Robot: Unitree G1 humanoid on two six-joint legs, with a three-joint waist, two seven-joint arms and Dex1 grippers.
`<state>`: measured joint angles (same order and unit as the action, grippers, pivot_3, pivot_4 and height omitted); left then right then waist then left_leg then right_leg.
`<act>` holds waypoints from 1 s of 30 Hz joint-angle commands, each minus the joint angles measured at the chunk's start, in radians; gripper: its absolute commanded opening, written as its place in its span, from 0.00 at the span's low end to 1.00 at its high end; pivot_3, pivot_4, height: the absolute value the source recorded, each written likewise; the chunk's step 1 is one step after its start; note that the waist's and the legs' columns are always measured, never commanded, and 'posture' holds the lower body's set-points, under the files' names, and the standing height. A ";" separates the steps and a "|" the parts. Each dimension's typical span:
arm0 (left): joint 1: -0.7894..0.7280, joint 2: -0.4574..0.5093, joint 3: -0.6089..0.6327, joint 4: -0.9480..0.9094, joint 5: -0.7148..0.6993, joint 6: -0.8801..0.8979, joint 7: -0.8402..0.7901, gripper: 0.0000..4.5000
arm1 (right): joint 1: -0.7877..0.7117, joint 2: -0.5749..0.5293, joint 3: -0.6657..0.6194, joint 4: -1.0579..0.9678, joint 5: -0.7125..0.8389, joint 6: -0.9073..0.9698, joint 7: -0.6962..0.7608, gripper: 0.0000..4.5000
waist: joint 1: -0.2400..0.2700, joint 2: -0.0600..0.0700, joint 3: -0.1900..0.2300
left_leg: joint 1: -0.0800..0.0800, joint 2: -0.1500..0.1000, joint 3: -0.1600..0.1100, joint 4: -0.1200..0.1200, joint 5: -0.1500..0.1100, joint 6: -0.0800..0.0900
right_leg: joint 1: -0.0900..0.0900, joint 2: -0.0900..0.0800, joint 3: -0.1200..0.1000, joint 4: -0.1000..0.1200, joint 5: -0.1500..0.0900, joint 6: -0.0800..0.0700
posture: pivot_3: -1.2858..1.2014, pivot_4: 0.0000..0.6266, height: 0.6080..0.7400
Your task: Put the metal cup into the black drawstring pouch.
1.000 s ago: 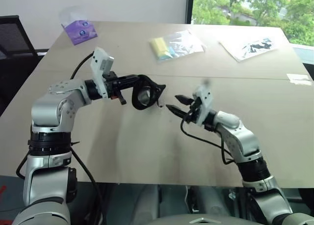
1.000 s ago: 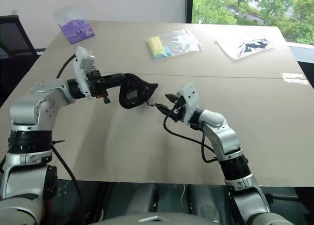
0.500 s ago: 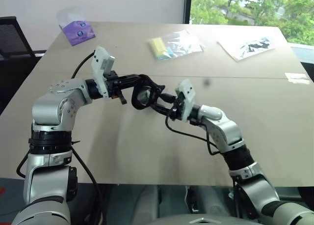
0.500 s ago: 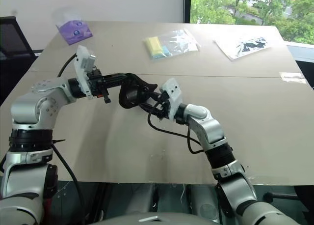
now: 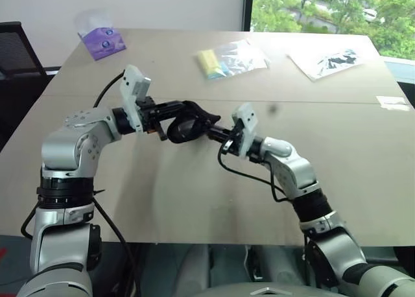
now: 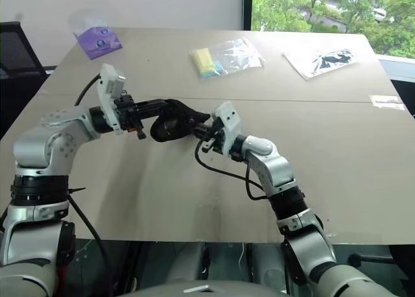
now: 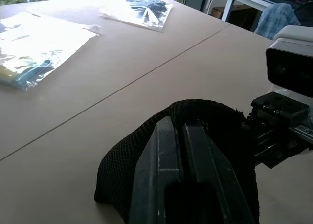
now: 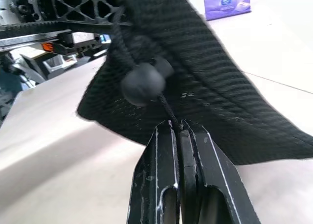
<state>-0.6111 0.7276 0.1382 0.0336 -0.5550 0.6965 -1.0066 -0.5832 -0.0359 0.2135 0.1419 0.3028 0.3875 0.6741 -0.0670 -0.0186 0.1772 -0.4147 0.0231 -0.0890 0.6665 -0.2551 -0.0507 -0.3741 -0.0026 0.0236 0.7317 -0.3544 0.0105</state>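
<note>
I have both arms raised over the middle of the table [image 5: 194, 206], well back from its near edge, and they meet at the black drawstring pouch [image 5: 188, 120], which hangs in the air between them and clear of the tabletop. My right gripper [image 8: 178, 128] has its two fingers pressed together on the thin cord [image 8: 166, 106] just below the round black cord stopper [image 8: 142, 83]; I judge that pinch is there so a pull on the cord can cinch the mouth. My left gripper [image 7: 176, 131] is also closed, clamped on the fabric at the pouch's far side, so the bag has an anchor to be drawn against and does not simply trail after the cord.

I cannot see the metal cup in these views. The pouch looks rounded and full, so I judge the cup is probably already inside, but the mesh hides it and I will not call that certain.

Farther back, past the seam that runs across the table, a clear plastic bag with yellow contents [image 5: 230, 58] lies near the middle of the far edge, a clear sleeve with a black print [image 5: 331, 62] lies toward the far right corner, and a purple packet [image 5: 104, 40] sits at the far left corner. All are well apart from the arms.
</note>
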 commanded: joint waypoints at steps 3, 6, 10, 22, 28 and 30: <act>0.012 -0.003 0.027 -0.055 -0.028 -0.003 0.010 0.00 | 0.051 -0.156 0.011 -0.139 -0.206 -0.050 -0.131 0.02 | 0.007 0.000 0.000 | -0.001 0.000 0.000 0.000 0.000 0.000 | 0.000 0.000 -0.001 0.000 0.000 0.000 | 0.52 0.24 1.00; 0.018 -0.032 0.019 -0.098 -0.055 0.030 0.026 0.00 | 0.067 -0.268 0.007 -0.217 -0.341 -0.054 -0.207 0.02 | 0.010 0.000 0.000 | -0.001 0.000 0.001 0.000 0.000 0.000 | 0.000 -0.001 0.000 0.000 0.000 0.000 | 0.52 0.24 1.00; 0.001 -0.086 0.027 -0.151 -0.172 0.153 0.047 0.06 | 0.056 -0.382 -0.026 -0.387 -0.405 0.004 -0.202 0.01 | 0.009 0.000 0.000 | -0.001 0.000 0.002 0.000 0.000 0.000 | 0.000 0.000 0.000 0.000 0.000 0.000 | 0.52 0.24 1.00; -0.275 -0.342 -0.194 -0.075 -0.101 0.164 0.211 0.64 | -0.104 -0.568 -0.085 -0.752 -0.398 0.292 -0.074 0.00 | 0.028 0.000 0.000 | -0.001 -0.002 0.002 0.001 0.000 0.000 | 0.002 0.000 -0.001 -0.001 0.000 0.000 | 0.52 0.24 1.00; -0.361 -0.453 -0.222 0.081 -0.037 0.084 0.205 0.64 | -0.151 -0.610 -0.057 -0.825 -0.402 0.382 -0.045 0.00 | 0.025 0.000 0.000 | -0.001 -0.002 0.003 0.001 0.000 0.000 | 0.002 0.000 0.000 -0.002 0.000 0.000 | 0.52 0.24 1.00; -0.377 -0.462 -0.219 0.103 -0.029 0.062 0.187 0.64 | -0.153 -0.619 -0.052 -0.839 -0.404 0.403 -0.046 0.00 | 0.025 0.000 0.000 | -0.001 -0.002 0.003 0.000 0.000 0.000 | 0.001 0.000 0.000 -0.001 0.000 0.000 | 0.52 0.24 1.00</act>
<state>-0.9562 0.2684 -0.1041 0.1394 -0.5884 0.8005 -0.7955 -0.7134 -0.6451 0.1682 -0.6480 -0.0922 0.7770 0.6285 -0.0422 -0.0185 0.1773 -0.4161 0.0216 -0.0858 0.6666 -0.2553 -0.0505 -0.3729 -0.0023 0.0234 0.7302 -0.3544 0.0104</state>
